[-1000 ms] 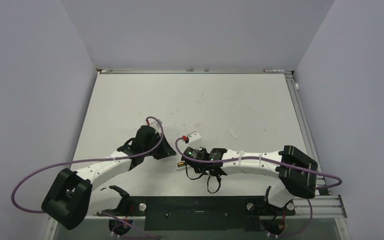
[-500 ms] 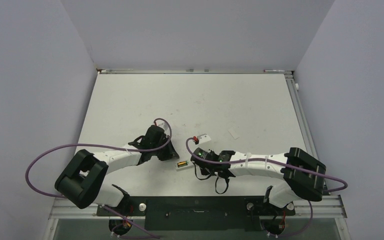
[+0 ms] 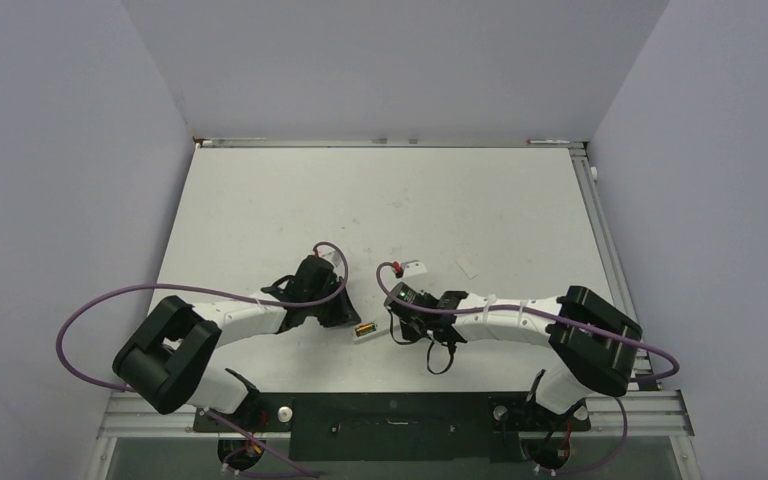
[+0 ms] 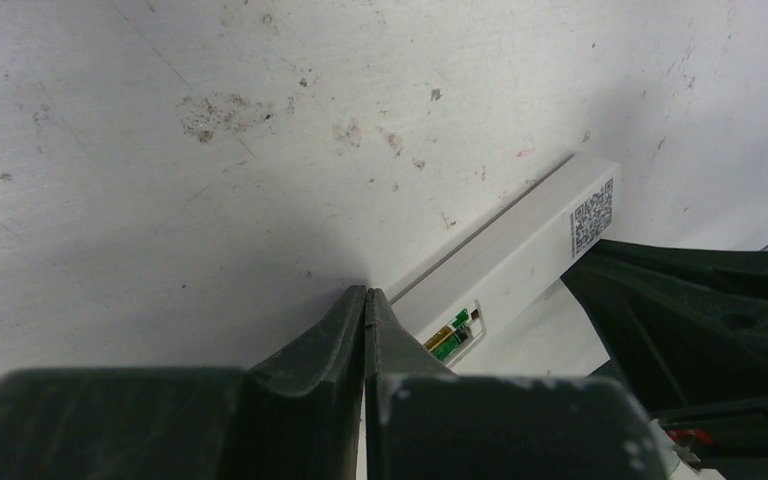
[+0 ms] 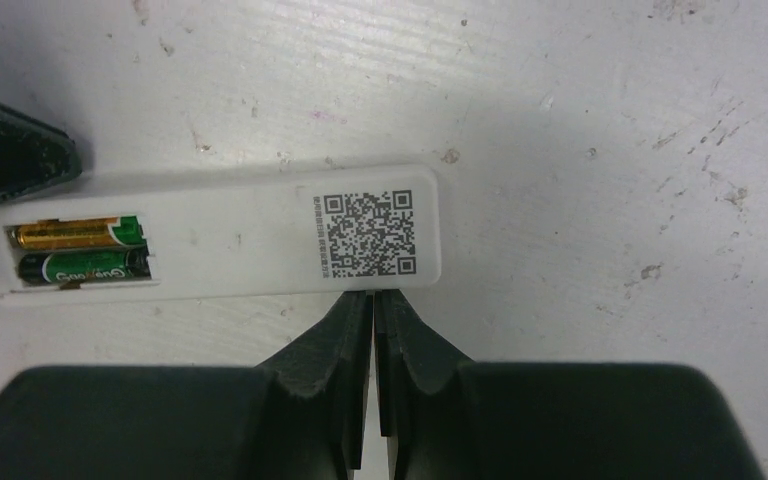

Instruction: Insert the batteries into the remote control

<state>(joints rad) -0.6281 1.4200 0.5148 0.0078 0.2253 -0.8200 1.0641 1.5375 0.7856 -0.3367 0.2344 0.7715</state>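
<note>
The remote control [image 5: 230, 240] lies back up on the table, a white bar with a QR code. Its open bay holds both batteries side by side, the copper-gold one [image 5: 65, 233] above the blackish one [image 5: 80, 268]. My right gripper [image 5: 373, 297] is slightly open and empty, its tips touching the remote's long edge below the QR code. My left gripper [image 4: 365, 295] is shut and empty, its tips at the remote's [image 4: 520, 235] other long edge near the battery end. From above, the remote [image 3: 365, 329] lies between the left gripper [image 3: 343, 313] and the right gripper [image 3: 393, 320].
A small flat white piece [image 3: 468, 266] lies on the table behind the right arm. A white block with a red mark [image 3: 407, 268] rides on the right wrist cable. The right gripper's dark body [image 4: 700, 320] fills the left wrist view's lower right.
My left gripper has moved right, up to the remote's left side. My right wrist has shifted a little away from the near edge, staying at the remote. The remote has barely moved.
</note>
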